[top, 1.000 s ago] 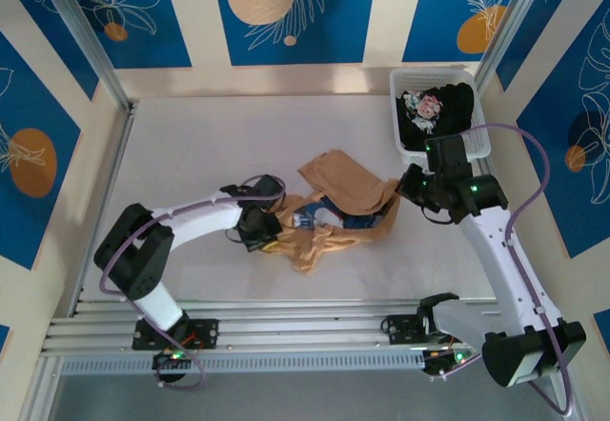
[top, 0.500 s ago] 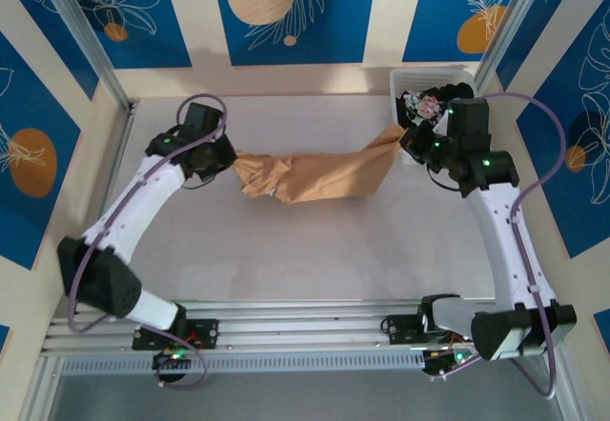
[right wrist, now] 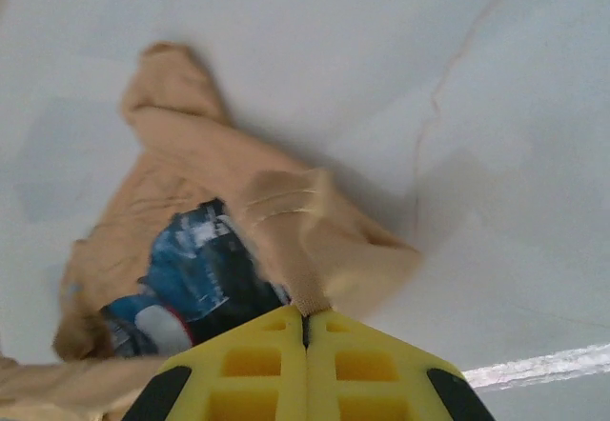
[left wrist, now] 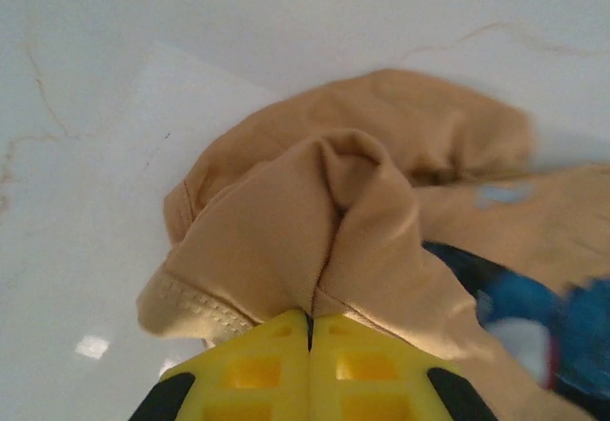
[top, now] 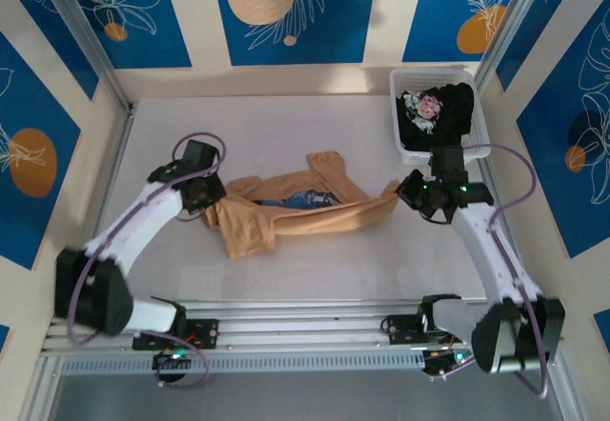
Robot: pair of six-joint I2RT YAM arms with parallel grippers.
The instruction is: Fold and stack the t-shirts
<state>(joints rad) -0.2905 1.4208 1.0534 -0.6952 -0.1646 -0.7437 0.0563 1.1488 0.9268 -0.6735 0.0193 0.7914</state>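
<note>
We clamp our left gripper (left wrist: 310,324) and right gripper (right wrist: 305,322) on the two ends of the tan tee (top: 305,213), beside the basket (top: 395,111). It is soft and floppy, so we should hold its corners

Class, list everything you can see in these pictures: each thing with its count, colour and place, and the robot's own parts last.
tan-orange t-shirt: one, tan-orange with a blue print, rumpled across mid-table between the grippers
black t-shirt: one, black with a pink-white print, inside the basket
basket: one, white plastic mesh, table's far right corner
table: one, white, under everything
wall panels: several, blue with cream and orange patterns, around the table
rails: several, silver, along the near edge
left gripper: one, yellow fingers, shut on the tan-orange t-shirt's left end
right gripper: one, yellow fingers, shut on its right end
</note>
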